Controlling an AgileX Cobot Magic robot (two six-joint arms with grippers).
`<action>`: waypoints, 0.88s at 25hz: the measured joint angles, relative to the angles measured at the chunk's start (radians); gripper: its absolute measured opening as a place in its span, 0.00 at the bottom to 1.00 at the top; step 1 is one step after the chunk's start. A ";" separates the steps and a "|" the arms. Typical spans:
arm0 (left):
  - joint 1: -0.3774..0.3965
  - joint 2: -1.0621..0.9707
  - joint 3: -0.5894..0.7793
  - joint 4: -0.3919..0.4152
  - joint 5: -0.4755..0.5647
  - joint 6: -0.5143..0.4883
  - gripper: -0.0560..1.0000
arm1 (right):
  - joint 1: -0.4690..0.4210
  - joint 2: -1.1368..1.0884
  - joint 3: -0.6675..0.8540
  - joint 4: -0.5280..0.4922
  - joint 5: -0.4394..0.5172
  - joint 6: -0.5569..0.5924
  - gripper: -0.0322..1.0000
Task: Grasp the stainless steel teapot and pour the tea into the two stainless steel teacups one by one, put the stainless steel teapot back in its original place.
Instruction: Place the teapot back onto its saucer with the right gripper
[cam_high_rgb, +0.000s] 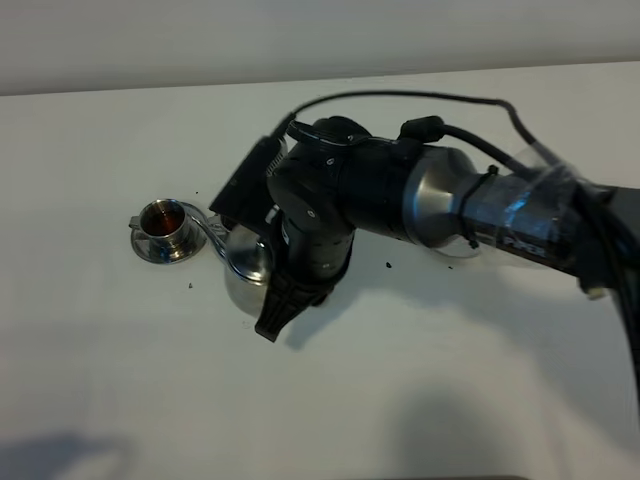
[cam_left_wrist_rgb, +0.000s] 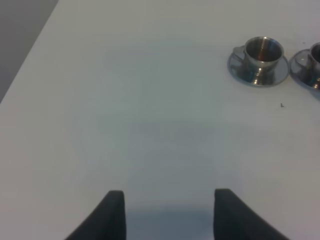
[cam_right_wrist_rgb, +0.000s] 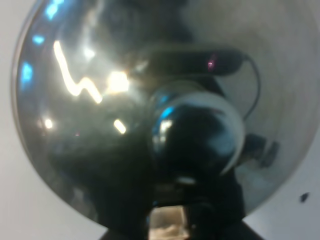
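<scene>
The stainless steel teapot (cam_high_rgb: 247, 272) is left of the table's middle, its thin spout (cam_high_rgb: 214, 233) reaching toward a teacup (cam_high_rgb: 163, 222) on its saucer (cam_high_rgb: 150, 250). That cup's inside looks reddish-brown. My right gripper (cam_high_rgb: 276, 314) reaches across from the right and is shut on the teapot. The right wrist view is filled by the teapot's domed lid (cam_right_wrist_rgb: 100, 100) and knob (cam_right_wrist_rgb: 197, 135). My left gripper (cam_left_wrist_rgb: 167, 215) hangs open over bare table. One teacup (cam_left_wrist_rgb: 262, 52) stands ahead of it, and a second teacup (cam_left_wrist_rgb: 315, 57) is cut by the frame edge. In the high view the arm hides that second cup.
The white table (cam_high_rgb: 420, 380) has a few dark specks (cam_high_rgb: 388, 265) near the arm. The right arm and its cable (cam_high_rgb: 430, 100) cross the middle and right of the high view. The table's edge (cam_left_wrist_rgb: 30, 55) runs past the left gripper's side.
</scene>
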 joint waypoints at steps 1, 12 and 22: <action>0.000 0.000 0.000 0.000 0.000 0.000 0.46 | -0.001 0.003 0.000 0.003 0.008 0.000 0.21; 0.000 0.000 0.000 0.000 0.000 -0.002 0.46 | -0.045 -0.128 0.017 -0.021 0.226 -0.087 0.21; 0.000 0.000 0.000 0.000 0.000 -0.001 0.46 | -0.259 -0.385 0.382 -0.033 -0.039 0.027 0.21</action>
